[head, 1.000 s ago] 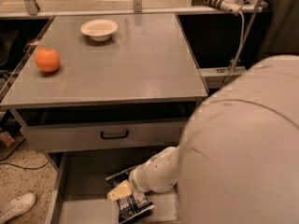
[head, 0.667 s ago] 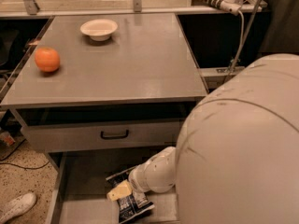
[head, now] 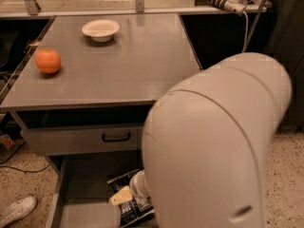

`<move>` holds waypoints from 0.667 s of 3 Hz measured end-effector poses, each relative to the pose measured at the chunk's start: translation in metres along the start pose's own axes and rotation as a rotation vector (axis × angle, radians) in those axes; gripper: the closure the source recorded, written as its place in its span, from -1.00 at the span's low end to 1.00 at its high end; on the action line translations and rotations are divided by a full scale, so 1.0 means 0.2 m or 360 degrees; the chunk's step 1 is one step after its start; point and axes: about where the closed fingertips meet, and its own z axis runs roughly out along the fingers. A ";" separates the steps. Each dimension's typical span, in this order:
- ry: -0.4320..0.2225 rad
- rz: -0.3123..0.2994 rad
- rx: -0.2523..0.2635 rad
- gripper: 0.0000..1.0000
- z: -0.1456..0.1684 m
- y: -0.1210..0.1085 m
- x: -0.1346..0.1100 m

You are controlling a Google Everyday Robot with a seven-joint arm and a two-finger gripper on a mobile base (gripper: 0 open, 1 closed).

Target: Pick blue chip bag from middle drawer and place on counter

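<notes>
The blue chip bag [head: 131,209] lies on the floor of the open middle drawer [head: 83,186], dark with white print, at the drawer's middle. My gripper [head: 123,195] reaches down into the drawer and sits right on top of the bag, its tan tip over the bag's middle. My large white arm [head: 213,146] hides the wrist and the drawer's right half. The grey counter [head: 123,70] lies above.
An orange [head: 48,61] sits at the counter's left edge and a white bowl [head: 100,29] at its back. A shut drawer front with a black handle [head: 116,137] is above the open drawer. A white shoe [head: 16,210] is on the floor at left.
My arm's big white link has swung left and now covers more of the drawer and the counter's right front. The gripper and bag stay in the same spot.
</notes>
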 end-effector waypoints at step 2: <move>0.0077 0.0134 0.0013 -1.00 0.23 0.00 0.13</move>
